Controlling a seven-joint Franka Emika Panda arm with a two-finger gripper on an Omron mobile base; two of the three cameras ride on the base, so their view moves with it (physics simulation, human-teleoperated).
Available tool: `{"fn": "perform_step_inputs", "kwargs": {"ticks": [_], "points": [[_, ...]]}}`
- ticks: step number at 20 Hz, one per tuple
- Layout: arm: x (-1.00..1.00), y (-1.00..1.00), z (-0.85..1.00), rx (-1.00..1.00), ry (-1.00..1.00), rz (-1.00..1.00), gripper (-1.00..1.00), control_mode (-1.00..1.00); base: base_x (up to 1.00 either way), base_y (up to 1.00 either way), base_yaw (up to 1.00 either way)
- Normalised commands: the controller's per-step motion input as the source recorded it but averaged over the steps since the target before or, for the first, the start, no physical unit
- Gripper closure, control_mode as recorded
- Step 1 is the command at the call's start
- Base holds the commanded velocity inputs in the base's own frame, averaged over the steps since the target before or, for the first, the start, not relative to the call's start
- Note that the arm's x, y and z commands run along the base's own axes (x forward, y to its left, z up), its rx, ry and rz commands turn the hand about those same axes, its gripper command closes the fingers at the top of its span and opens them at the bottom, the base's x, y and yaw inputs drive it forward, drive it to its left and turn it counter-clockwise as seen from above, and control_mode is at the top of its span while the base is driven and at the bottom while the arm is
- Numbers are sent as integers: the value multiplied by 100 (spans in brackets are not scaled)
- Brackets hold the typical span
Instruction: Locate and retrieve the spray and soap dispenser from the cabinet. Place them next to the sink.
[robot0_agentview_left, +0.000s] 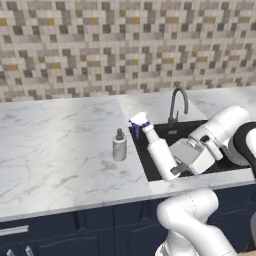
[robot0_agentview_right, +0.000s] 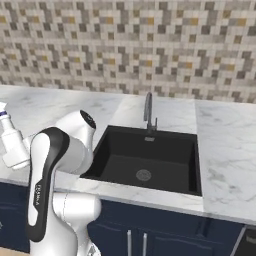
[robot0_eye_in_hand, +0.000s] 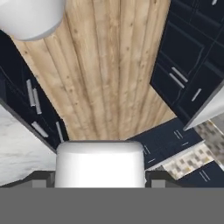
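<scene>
My gripper (robot0_agentview_left: 175, 167) is shut on the spray (robot0_agentview_left: 159, 149), a white bottle with a deep blue trigger nozzle. The bottle tilts to the left over the left rim of the black sink (robot0_agentview_left: 192, 131). In the right base view the spray (robot0_agentview_right: 13, 145) shows at the far left edge, left of the sink (robot0_agentview_right: 150, 160). The hand view has the spray's white body (robot0_eye_in_hand: 99, 164) between the two fingertips (robot0_eye_in_hand: 43, 180). The grey soap dispenser (robot0_agentview_left: 119, 146) stands upright on the marble counter (robot0_agentview_left: 55, 150), just left of the sink. The cabinet is in view.
A dark gooseneck faucet (robot0_agentview_left: 176, 104) rises behind the sink, also seen as the faucet (robot0_agentview_right: 148, 113). Navy drawers (robot0_agentview_left: 60, 235) run below the counter. A tiled wall (robot0_agentview_left: 125, 45) backs the counter. The hand view looks down on a wooden floor (robot0_eye_in_hand: 109, 78) between navy cabinet fronts.
</scene>
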Motion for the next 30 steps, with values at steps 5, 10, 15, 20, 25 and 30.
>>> {"fn": "perform_step_inputs", "kwargs": {"ticks": [5, 10, 15, 20, 25, 30], "points": [[0, 0, 0, 0, 0, 0, 100, 100, 44, -1, -2], [0, 0, 0, 0, 0, 0, 100, 100, 15, 0, -2], [0, 0, 0, 0, 0, 0, 100, 100, 0, 35, -14], [0, 0, 0, 0, 0, 0, 100, 100, 0, 66, -19], [0, 0, 0, 0, 0, 0, 100, 100, 0, 33, -12], [0, 0, 0, 0, 0, 0, 100, 100, 0, 0, -1]]}}
